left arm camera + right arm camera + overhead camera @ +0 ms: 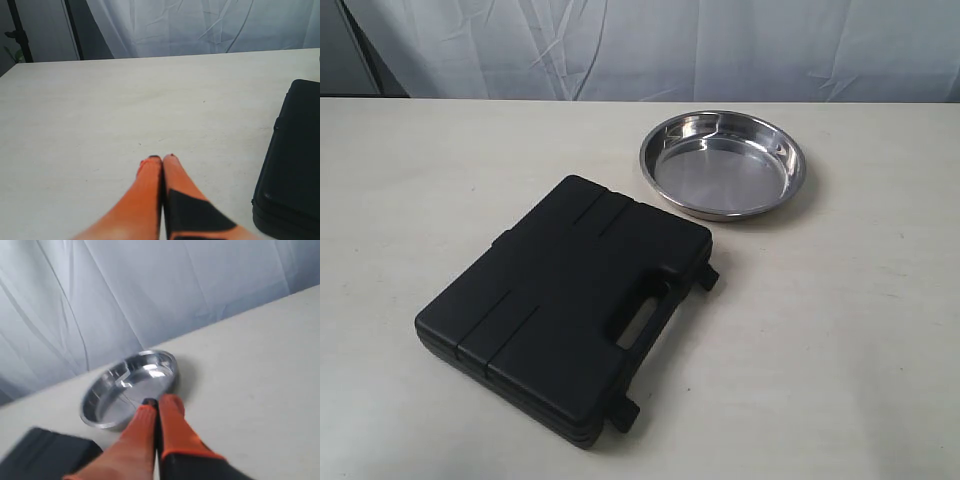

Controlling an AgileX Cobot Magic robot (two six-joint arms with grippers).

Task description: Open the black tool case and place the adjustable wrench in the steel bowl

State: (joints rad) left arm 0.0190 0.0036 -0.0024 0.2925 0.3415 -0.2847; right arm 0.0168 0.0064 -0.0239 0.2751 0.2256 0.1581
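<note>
The black tool case [565,305] is lying closed on the worktop [840,330] near the steel bowl [720,178]; the left gripper [162,159] and right gripper [156,402] are hovering pinched together, empty.

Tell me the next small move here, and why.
Probably open the right pincer and bring it to a latch on the black tool case: the case lies closed, the steel bowl holds nothing, and that pincer is shut, off the case.

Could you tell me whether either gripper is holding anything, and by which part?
Nothing is held: the left gripper and the right gripper are both shut, empty.
</note>
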